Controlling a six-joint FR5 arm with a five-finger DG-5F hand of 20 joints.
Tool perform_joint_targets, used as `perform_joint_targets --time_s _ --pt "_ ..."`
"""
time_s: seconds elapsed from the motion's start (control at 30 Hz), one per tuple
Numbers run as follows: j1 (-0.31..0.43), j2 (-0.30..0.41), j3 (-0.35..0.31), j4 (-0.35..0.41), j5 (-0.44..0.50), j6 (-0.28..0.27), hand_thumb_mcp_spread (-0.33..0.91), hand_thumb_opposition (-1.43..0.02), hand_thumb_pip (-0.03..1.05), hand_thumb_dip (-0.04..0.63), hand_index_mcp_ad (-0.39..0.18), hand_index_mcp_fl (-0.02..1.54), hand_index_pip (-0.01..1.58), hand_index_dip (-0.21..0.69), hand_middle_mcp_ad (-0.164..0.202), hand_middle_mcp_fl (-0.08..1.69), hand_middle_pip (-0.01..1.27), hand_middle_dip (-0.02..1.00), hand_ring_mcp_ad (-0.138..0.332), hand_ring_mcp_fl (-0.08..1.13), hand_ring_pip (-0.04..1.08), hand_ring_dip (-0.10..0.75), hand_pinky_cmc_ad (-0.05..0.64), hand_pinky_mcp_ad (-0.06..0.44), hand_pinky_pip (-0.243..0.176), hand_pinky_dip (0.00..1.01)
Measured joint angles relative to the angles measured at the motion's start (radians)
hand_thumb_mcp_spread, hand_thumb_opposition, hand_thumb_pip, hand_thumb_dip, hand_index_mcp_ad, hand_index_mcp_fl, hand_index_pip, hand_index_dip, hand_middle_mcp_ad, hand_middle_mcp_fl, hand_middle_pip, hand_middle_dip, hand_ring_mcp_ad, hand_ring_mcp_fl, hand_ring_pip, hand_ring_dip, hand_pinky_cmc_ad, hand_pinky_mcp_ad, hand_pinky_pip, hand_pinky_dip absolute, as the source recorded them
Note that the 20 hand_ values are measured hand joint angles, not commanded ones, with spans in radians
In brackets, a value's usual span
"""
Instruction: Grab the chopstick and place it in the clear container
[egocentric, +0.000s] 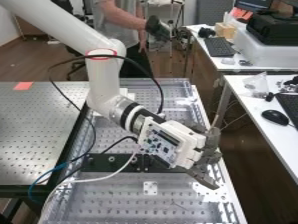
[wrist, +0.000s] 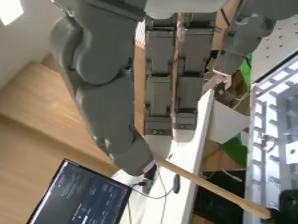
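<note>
Chopstick (wrist: 214, 188) already in the hand (egocentric: 210, 150), I'd say: from the wrist camera I see the fingers curled and clamped on it near one end, the long wooden shaft slanting out past a fingertip, its thicker end free. From the high camera, the arm (egocentric: 104, 85) comes in from about half past ten, and the hand sits toward half past four, above the bench (egocentric: 126, 202) by its edge, with the desk (egocentric: 256, 145) off at three o'clock.

So the grab looks done, and the carry to the clear container is the job in hand. Next, the free end wants lining up over the opening, then lowering before the grip loosens. Held so far from that end, the stick could swivel or catch the rim; I'd go gently.
</note>
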Motion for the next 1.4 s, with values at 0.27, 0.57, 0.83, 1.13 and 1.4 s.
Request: perform_joint_targets --time_s 0.27,0.57,0.83,1.13,1.4 --pt "-0.012 0.015 0.042 -0.062 -0.018 -0.046 0.79 -1.04 0.50 0.284 -0.173 0.97 0.87 0.093 0.024 1.07 0.52 0.67 0.002 0.94 0.09 0.494 0.358 0.234 0.002 0.18" --pt "-0.020 0.047 0.075 -0.119 -0.032 -0.089 0.79 -1.05 0.50 0.284 -0.173 1.00 0.85 0.096 0.024 1.09 0.50 0.67 0.002 0.94 0.09 0.494 0.358 0.250 0.012 0.18" --pt "-0.027 0.123 0.076 -0.174 -0.065 -0.143 0.77 -1.07 0.50 0.284 -0.173 1.02 0.81 0.110 0.024 1.11 0.50 0.67 0.002 0.94 0.09 0.494 0.354 0.248 0.016 0.18" --pt "0.003 0.254 -0.015 -0.221 -0.055 -0.152 0.76 -1.06 0.50 0.284 -0.175 1.02 0.80 0.124 0.024 1.10 0.49 0.67 0.005 0.94 0.09 0.494 0.347 0.264 0.017 0.18" --pt "0.103 0.343 -0.105 -0.254 0.076 -0.121 0.75 -1.08 0.50 0.284 -0.171 1.05 0.78 0.131 0.026 1.12 0.49 0.67 0.002 0.96 0.09 0.494 0.333 0.265 0.028 0.18"
